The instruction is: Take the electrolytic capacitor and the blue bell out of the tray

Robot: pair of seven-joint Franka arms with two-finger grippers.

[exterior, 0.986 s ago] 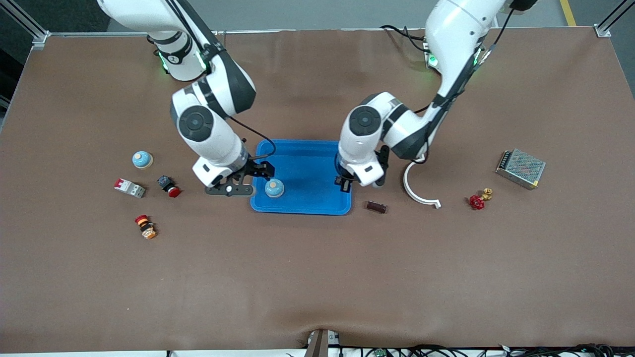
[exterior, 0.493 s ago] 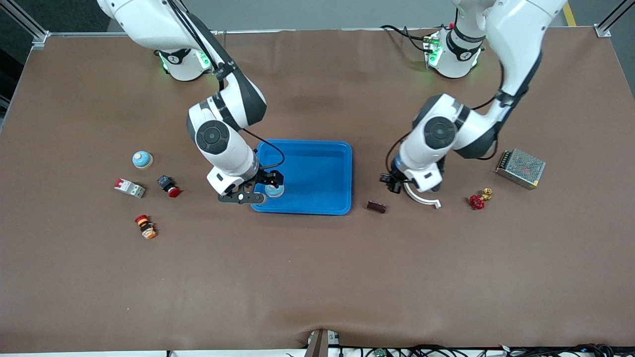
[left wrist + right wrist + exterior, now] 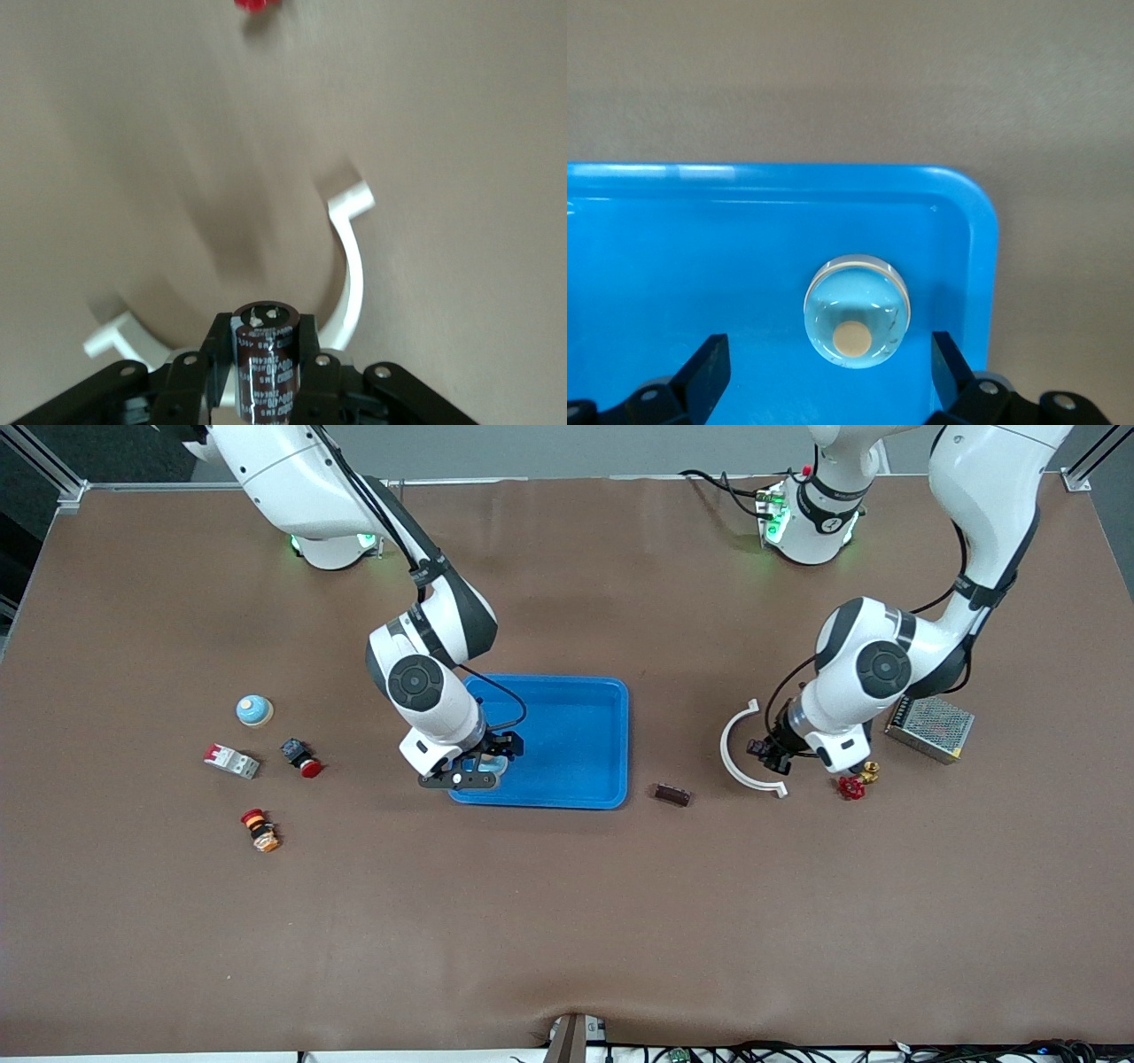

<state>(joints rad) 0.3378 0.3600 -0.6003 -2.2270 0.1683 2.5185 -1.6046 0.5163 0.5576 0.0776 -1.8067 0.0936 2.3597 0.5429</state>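
Blue bell [image 3: 856, 308] sits in tray [image 3: 576, 717], at the corner nearest the front camera toward the right arm's end. Right gripper [image 3: 828, 372] hangs over it, jaws spread wide w/ one finger either side, nothing gripped. Electrolytic capacitor [image 3: 264, 361] is out of the tray, clamped on its side in left gripper [image 3: 767, 751] over the white curved bracket [image 3: 740, 757], beside a red valve handle [image 3: 851, 786]. Risks, judged: bell's smooth dome may slip as jaws close; the finger nearest the tray rim [image 3: 983, 266] could catch it; capacitor may roll if released onto the bracket.
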